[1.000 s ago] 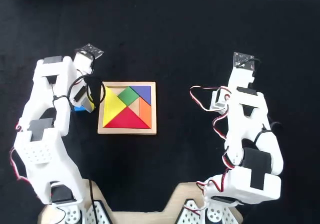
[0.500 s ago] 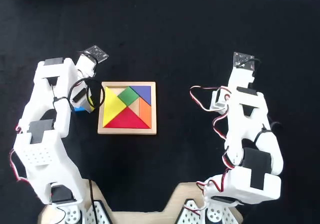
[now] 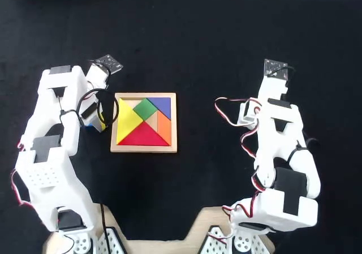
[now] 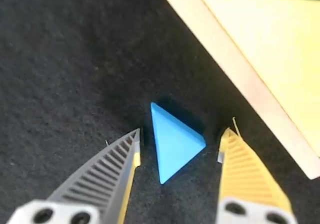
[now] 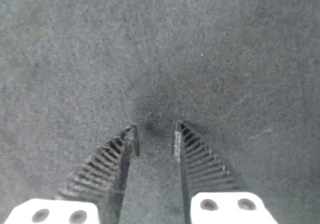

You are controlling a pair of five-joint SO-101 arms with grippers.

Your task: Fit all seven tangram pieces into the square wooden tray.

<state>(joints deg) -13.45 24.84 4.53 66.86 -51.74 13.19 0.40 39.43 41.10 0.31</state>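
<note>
Grey-and-yellow left gripper (image 4: 182,133), fingers spread, straddles one blue triangle (image 4: 175,144) lying flat on the black cloth (image 4: 60,59), just beside the square wooden tray (image 4: 235,62) rim. High view: one tray, five pieces inside: yellow triangle (image 3: 127,124), red triangle (image 3: 146,136), green square (image 3: 146,108), blue piece (image 3: 162,104), orange piece (image 3: 164,127). Right gripper (image 5: 155,134), fingers slightly apart, over cloth.
</note>
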